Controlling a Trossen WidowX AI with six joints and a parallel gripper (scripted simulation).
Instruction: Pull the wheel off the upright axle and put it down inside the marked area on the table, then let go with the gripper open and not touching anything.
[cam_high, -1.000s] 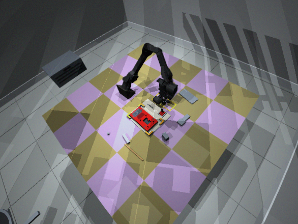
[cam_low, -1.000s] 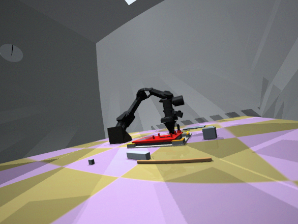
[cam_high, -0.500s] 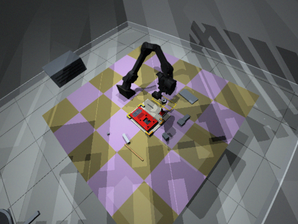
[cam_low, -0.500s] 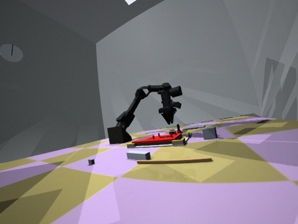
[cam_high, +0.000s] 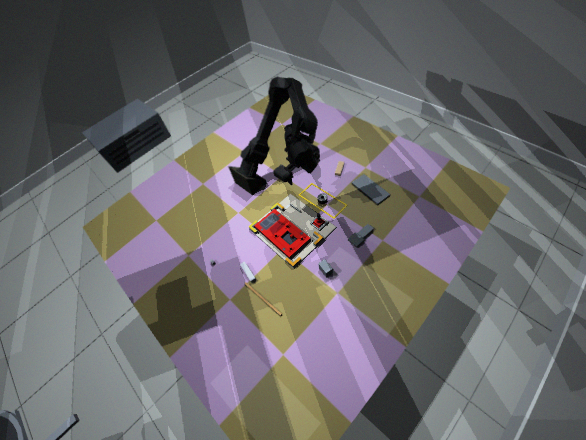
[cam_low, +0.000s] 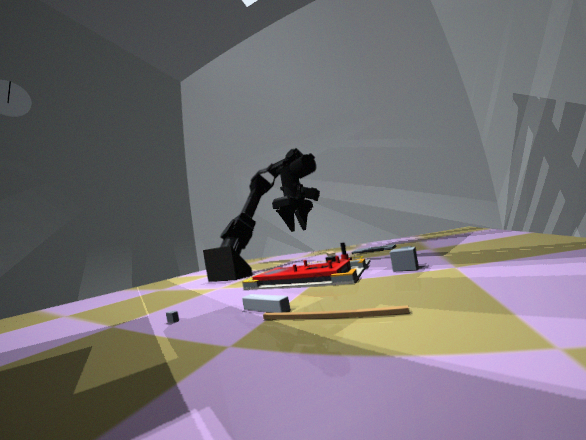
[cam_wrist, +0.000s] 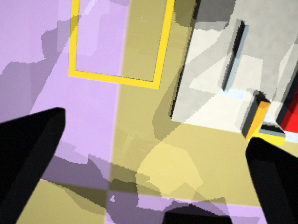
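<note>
Checkered purple-and-olive floor under grey walls | wheel (cam_high: 322, 199) lies inside the yellow marked area (cam_high: 308, 190), off the axle (cam_high: 318, 218) on the red board (cam_high: 280, 232) | gripper (cam_low: 298, 216) spread wide, holding nothing, raised well above everything | my read: task looks finished, nothing left but to hold clear.

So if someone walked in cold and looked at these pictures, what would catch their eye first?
Probably the red board, bright at the middle of the purple and olive checkered floor. Next the black arm arching just behind it, its gripper open and hanging in the air, holding nothing. Then the small dark wheel lying inside the yellow outline beside the board.
</note>
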